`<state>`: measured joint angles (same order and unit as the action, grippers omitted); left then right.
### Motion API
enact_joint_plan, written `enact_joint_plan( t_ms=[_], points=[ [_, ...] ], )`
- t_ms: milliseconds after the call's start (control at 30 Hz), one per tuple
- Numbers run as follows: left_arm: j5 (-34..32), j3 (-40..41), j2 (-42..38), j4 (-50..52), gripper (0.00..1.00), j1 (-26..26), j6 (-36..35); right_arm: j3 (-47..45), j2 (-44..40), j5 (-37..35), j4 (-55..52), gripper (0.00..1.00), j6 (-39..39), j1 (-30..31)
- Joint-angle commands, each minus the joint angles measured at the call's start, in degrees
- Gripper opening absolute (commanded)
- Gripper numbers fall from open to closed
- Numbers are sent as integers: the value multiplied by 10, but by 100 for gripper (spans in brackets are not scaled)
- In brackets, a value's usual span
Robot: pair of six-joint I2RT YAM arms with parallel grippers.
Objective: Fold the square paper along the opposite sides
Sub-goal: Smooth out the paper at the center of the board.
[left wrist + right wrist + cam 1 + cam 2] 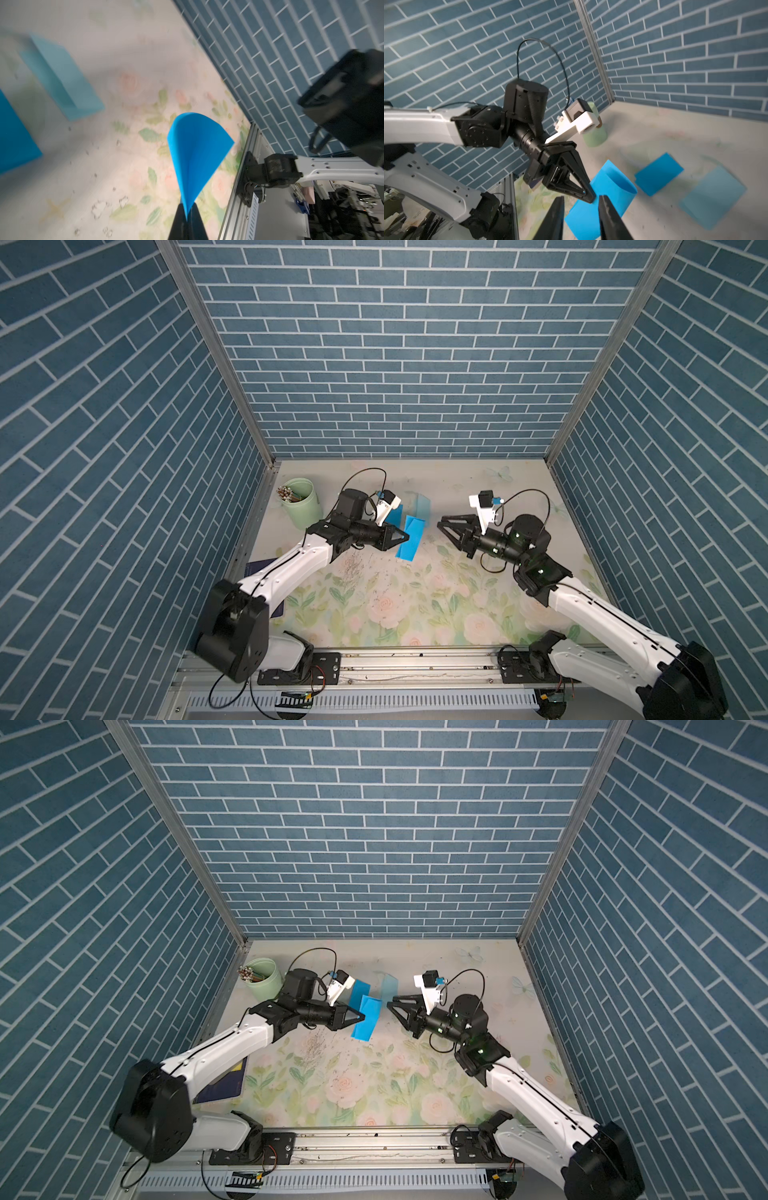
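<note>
Floral bench (436, 481), blue brick walls (395, 364). Blue paper (407, 550) is held up well apart from the green cup (301, 506), curled over, left jaws clamped on its edge. Right jaws apart, empty, farther from the cup. Best: square the edges before pressing the crease.

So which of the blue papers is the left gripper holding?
The curled bright blue sheet, pinched in the shut left gripper. The other bright blue paper and the pale blue paper lie free.
</note>
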<state>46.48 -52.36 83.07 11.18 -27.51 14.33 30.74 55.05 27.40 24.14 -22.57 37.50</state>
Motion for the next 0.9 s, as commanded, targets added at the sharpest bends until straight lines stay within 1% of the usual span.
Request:
enact_joint_plan(
  t_ms=[0,33,100,167,267,400,467,500,600,733,867],
  points=[
    [-10,6,43,71,0,-12,-47,-91,-26,-155,39,20,74,50],
    [-25,2,60,80,0,-17,-56,-125,-32,-175,87,17,86,67],
    [-22,-2,104,82,0,-26,-67,-190,-27,-208,191,14,139,111],
    [-14,-11,142,84,0,-43,-82,-216,7,-210,247,13,199,143],
    [-9,-29,195,84,0,-68,-106,-205,89,-206,265,11,274,178],
    [-11,-60,249,112,0,-77,-138,-179,188,-173,279,8,327,206],
    [-8,-69,264,125,0,-77,-153,-160,227,-175,264,1,352,220],
    [-11,-75,270,135,0,-77,-160,-156,244,-175,266,0,361,222],
    [-22,-94,286,158,0,-75,-181,-152,282,-185,283,0,377,223],
    [-26,-109,293,179,0,-71,-197,-139,321,-198,286,0,381,222],
    [-28,-106,288,180,0,-63,-202,-149,351,-226,320,0,379,222]
  ],
)
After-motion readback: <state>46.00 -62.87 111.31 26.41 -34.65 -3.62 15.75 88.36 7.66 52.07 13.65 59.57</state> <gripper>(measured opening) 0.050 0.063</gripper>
